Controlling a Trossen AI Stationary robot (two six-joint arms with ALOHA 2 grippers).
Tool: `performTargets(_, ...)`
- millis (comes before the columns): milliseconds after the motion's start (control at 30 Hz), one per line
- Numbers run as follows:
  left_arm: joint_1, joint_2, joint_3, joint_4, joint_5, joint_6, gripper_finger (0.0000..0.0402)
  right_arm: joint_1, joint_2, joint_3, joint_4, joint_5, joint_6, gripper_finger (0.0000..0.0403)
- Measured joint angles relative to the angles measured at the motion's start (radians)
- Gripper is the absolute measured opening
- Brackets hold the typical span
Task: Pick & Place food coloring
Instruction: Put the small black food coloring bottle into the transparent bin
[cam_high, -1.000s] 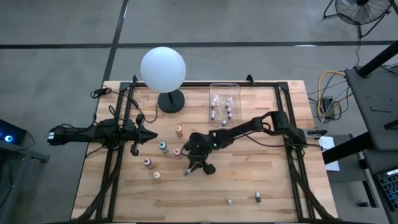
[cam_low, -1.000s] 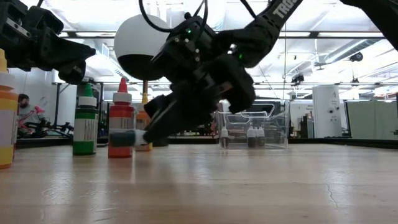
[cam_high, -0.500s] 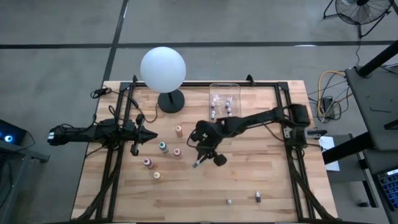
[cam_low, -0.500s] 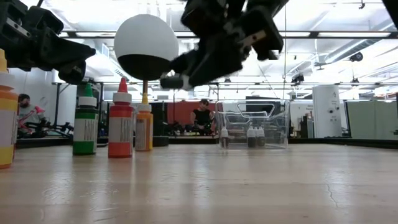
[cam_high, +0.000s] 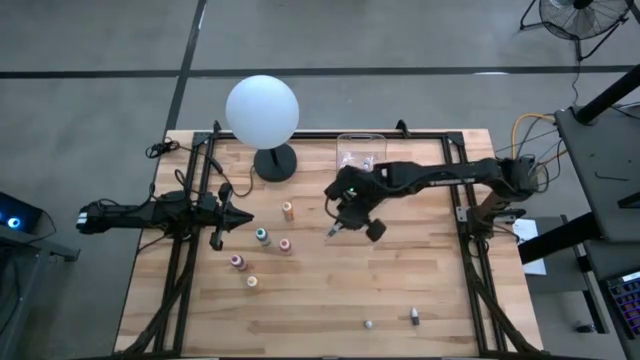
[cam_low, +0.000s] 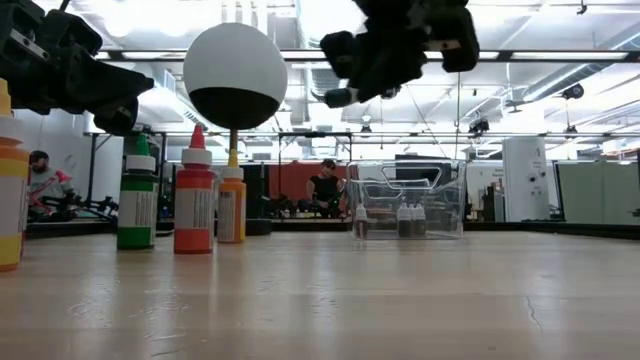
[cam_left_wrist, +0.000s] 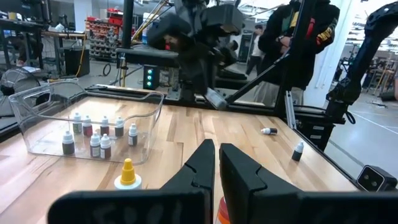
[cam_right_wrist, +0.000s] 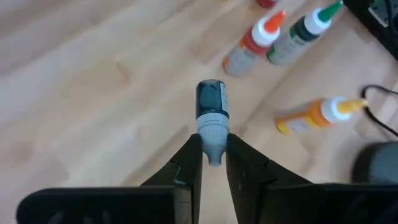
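Observation:
My right gripper (cam_high: 339, 221) hangs high over the table's middle, just near of the clear bin (cam_high: 361, 152), shut on a small food coloring bottle (cam_right_wrist: 211, 99) with a dark teal body and a grey-white cap. In the low view the bottle (cam_low: 340, 97) is far above the tabletop. Several larger food coloring bottles (cam_high: 262, 237) stand upright on their bases at the left-middle. More small bottles stand inside the bin (cam_left_wrist: 93, 140). My left gripper (cam_high: 240, 217) waits shut and level at the left, its fingers (cam_left_wrist: 208, 163) together. My right gripper pinches the bottle's grey-white cap end (cam_right_wrist: 212, 135) between its two fingertips (cam_right_wrist: 191, 155). The fingers slant downward, and the bottle lies along their line, its dark body sticking out past the tips. The bottle is lifted clear of the table.
A white globe lamp (cam_high: 262, 110) stands on a dark base at the far left-middle. Two tiny bottles (cam_high: 368, 324) (cam_high: 415, 318) are near the front edge, one standing and one lying on its side. Black rails (cam_high: 470, 260) run along the table's sides. People are in the room behind.
My right gripper has risen from the tabletop with the bottle and carried it toward the far right, toward the bin, rolling its wrist as it went. The bottle, low beside the standing bottles a second ago, now hangs well clear of the table.

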Motion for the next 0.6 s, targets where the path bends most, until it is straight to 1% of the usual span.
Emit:
performTargets(133, 0.000, 0.000, 0.000, 0.000, 0.000, 0.000, 0.0000, -0.029, -0.023, 0.028, -0.097, 0.044, -0.082, 0.0048)
performTargets(333, 0.000, 0.000, 0.000, 0.000, 0.000, 0.000, 0.0000, -0.080, -0.038, 0.077, -0.213, 0.138, -0.226, 0.0048)
performTargets(600, 0.000, 0.000, 0.000, 0.000, 0.000, 0.000, 0.0000, -0.160, -0.039, 0.100, -0.269, 0.261, -0.508, 0.0047)
